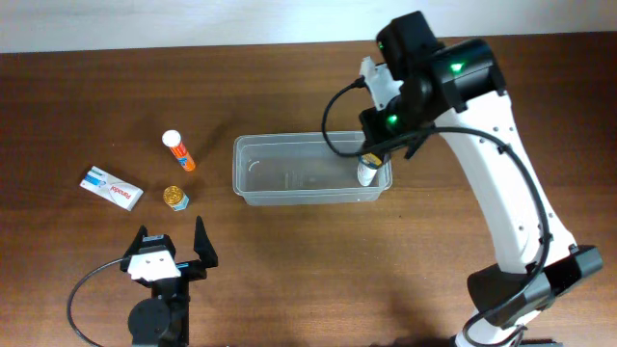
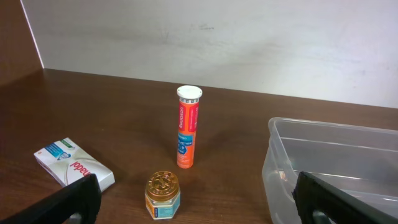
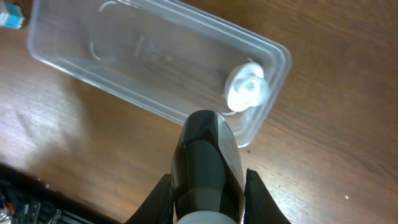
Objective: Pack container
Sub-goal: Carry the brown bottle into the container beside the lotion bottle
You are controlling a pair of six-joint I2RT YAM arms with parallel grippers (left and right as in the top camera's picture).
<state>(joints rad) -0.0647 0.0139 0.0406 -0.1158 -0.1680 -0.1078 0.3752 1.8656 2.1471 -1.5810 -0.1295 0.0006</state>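
The clear plastic container (image 1: pixel 299 198) lies at the table's middle; it also shows in the left wrist view (image 2: pixel 336 134) and the right wrist view (image 3: pixel 155 56). A white-capped bottle (image 3: pixel 245 88) stands inside its right end (image 1: pixel 367 174). My right gripper (image 1: pixel 378 146) hovers over that end, shut on a dark bottle with a white end (image 3: pixel 208 165). My left gripper (image 1: pixel 174 253) is open and empty near the front left, its fingers either side of the view (image 2: pixel 196 186).
Left of the container are an upright orange tube with a white cap (image 1: pixel 178 150) (image 2: pixel 187 127), a small gold-lidded jar (image 1: pixel 174 198) (image 2: pixel 163 195) and a white box (image 1: pixel 112 187) (image 2: pixel 71 163). A wall runs along the table's far edge.
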